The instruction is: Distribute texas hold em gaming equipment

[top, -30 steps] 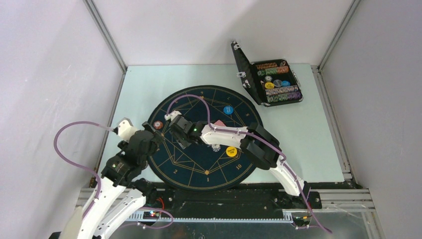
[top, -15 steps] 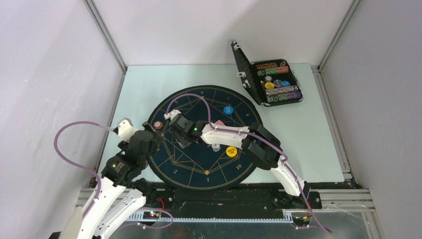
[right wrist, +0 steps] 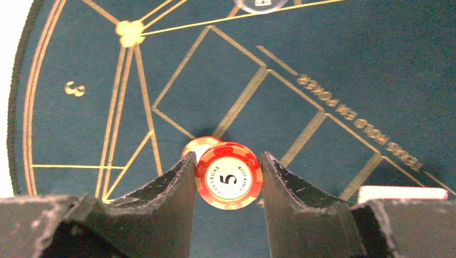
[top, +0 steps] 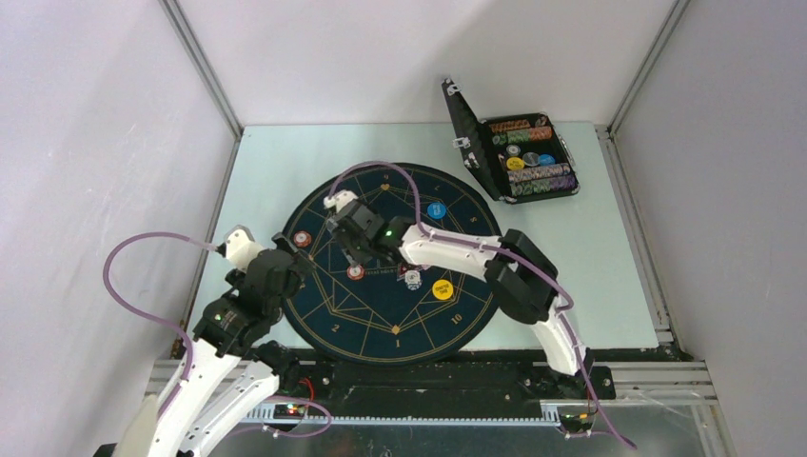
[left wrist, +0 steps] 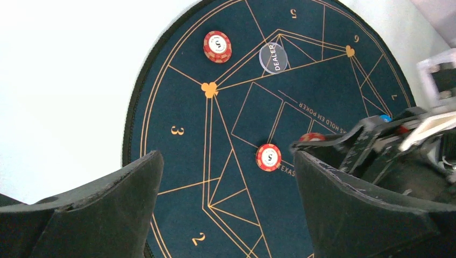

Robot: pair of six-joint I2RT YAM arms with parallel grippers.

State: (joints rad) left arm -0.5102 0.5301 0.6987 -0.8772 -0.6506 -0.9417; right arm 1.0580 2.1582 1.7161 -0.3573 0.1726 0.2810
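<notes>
Held by its rim in right tool (right wrist: 227,160): red 5 chip (right wrist: 228,177), lower centre of right wrist frame, above mat (right wrist: 333,59). Left tool (left wrist: 226,158) spread, empty, along bottom of its wrist frame. Risk: rim slip on release, landing on second chip (right wrist: 201,143) just behind.

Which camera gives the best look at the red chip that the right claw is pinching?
The right wrist view: the red chip sits close up in the right gripper, its 5 readable. The left wrist view shows at most a red sliver; from above, the gripper hides it.
</notes>
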